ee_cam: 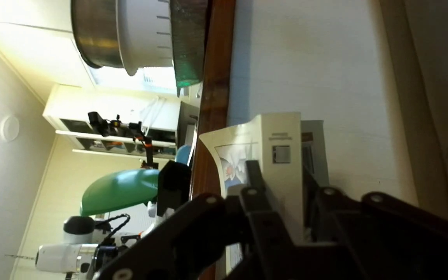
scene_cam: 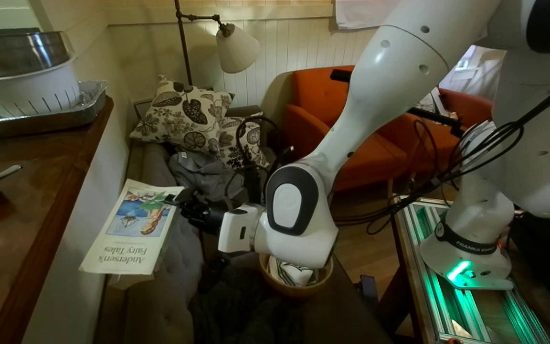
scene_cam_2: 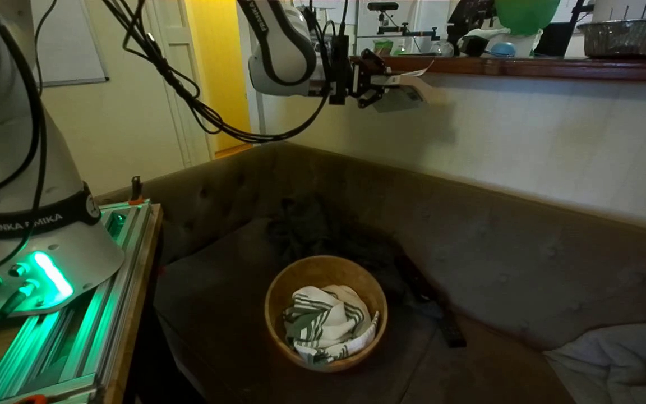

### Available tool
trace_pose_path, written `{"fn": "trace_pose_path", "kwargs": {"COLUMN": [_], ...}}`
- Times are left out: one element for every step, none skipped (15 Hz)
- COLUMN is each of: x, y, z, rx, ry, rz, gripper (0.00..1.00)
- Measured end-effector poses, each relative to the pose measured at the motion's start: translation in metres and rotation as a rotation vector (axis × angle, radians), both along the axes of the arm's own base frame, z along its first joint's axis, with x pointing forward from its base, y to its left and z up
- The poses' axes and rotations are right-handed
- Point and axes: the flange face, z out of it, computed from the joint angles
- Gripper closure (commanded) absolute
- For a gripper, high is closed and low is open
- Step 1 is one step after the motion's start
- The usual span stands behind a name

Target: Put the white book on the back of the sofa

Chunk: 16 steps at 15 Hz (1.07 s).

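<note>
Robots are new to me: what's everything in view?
book: one, white, in gripper
sofa: one, grey-brown, below book
cushions: two, cream, on sofa
fabrics: count unclear, grey, on sofa
remote: at least one, black, on sofa
bowl: one, tan, on sofa
cloth: apparently one, white, in bowl
lamp: one, cream-shaded, by wall
armchairs: apparently two, orange, by wall
counter: one, brown, behind sofa
tray: one, silver, on counter
colander: one, white, in tray
metal bowl: one, silver, atop colander
clutter: uncountable, mixed, on counter
table: one, brown, under arm
arm: one, white, over sofa
gripper: one, black, clamping book
</note>
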Motion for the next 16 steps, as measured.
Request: {"fn": "trace_pose_path", "kwargs": {"x": [0.008,0.015,0.021,0.027,0.033,0.037,0.041,0.043,0.046,0.048,0.05,0.052,0.054,0.056,0.058,0.06], "y": [0.007,0.013,0.018,0.022,0.028,0.037,0.047,0.058,0.068,0.077,0.085,0.091,0.094,0.093,0.09,0.088], "z": [-0.005,-0.011,-0.017,-0.023,-0.027,-0.029,-0.029,-0.029,-0.029,-0.028,-0.029,-0.03,-0.033,-0.038,-0.044,-0.048], "rx": [0.016,0.032,0.045,0.058,0.072,0.083,0.095,0.108,0.126,0.143,0.158,0.172,0.18,0.187,0.19,0.191], "ry": [0.022,0.045,0.063,0.076,0.093,0.109,0.123,0.135,0.148,0.163,0.18,0.2,0.222,0.244,0.264,0.273], "rz": [0.025,0.049,0.068,0.085,0.098,0.116,0.136,0.157,0.178,0.199,0.218,0.234,0.244,0.249,0.248,0.245], "gripper": [0.94,0.94,0.94,0.94,0.94,0.94,0.94,0.94,0.94,0.94,0.94,0.94,0.94,0.94,0.76,0.76]}}
